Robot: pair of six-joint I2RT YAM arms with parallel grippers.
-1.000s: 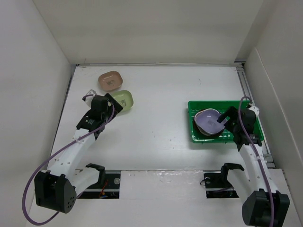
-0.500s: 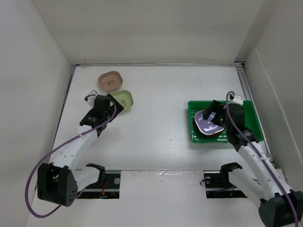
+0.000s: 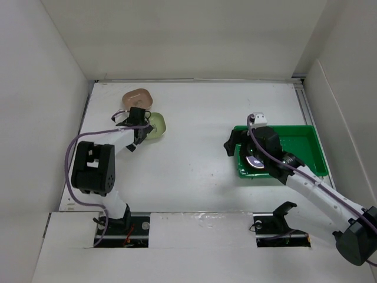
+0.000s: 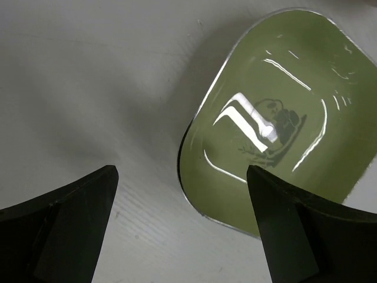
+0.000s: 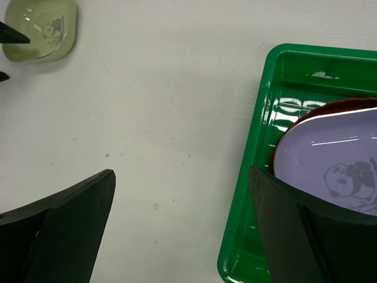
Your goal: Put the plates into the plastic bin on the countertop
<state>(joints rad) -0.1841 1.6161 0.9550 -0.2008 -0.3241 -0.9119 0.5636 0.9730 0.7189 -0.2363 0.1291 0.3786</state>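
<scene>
Green plate (image 4: 265,135) on the counter (image 4: 88,88) just ahead of the left pincer (image 4: 182,236), jaws spread wide, gripping nothing, tan plate (image 3: 136,97) just beyond, lavender plate (image 5: 336,165) on a red plate (image 5: 330,108) in the bin (image 5: 241,224), at the right pincer's (image 5: 182,236) right finger, jaws wide apart, empty

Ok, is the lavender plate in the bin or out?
In. The lavender plate lies inside the green bin on a red plate; the right gripper is open, holding nothing.
</scene>
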